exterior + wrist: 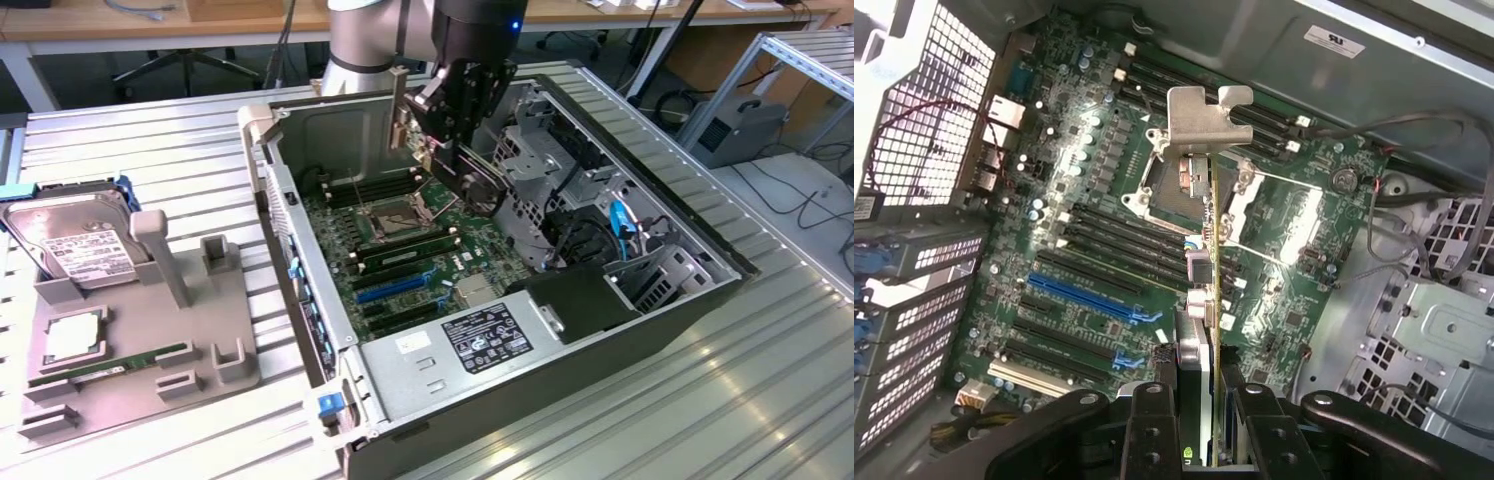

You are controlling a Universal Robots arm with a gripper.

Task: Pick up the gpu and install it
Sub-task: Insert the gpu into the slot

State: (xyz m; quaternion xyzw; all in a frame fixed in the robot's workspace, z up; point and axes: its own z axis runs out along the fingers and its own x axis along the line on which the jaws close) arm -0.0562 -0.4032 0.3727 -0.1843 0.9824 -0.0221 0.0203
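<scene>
My gripper (1202, 405) is clenched on the gpu (1196, 345), holding it edge-on above the motherboard (1054, 180) inside the open case (674, 300), silver bracket (1206, 118) foremost, which I judge keeps its connector edge square to the slots.

Robotics lab, a grey-jointed robot arm (360, 45) reaching into an open black desktop computer case (641, 370) lying on a ribbed silver aluminium table (747, 400), wooden desks (160, 20) running behind, a silver aluminium-profile frame (801, 50) standing at the exterior view's right, black cables (811, 200) trailing on the floor
</scene>
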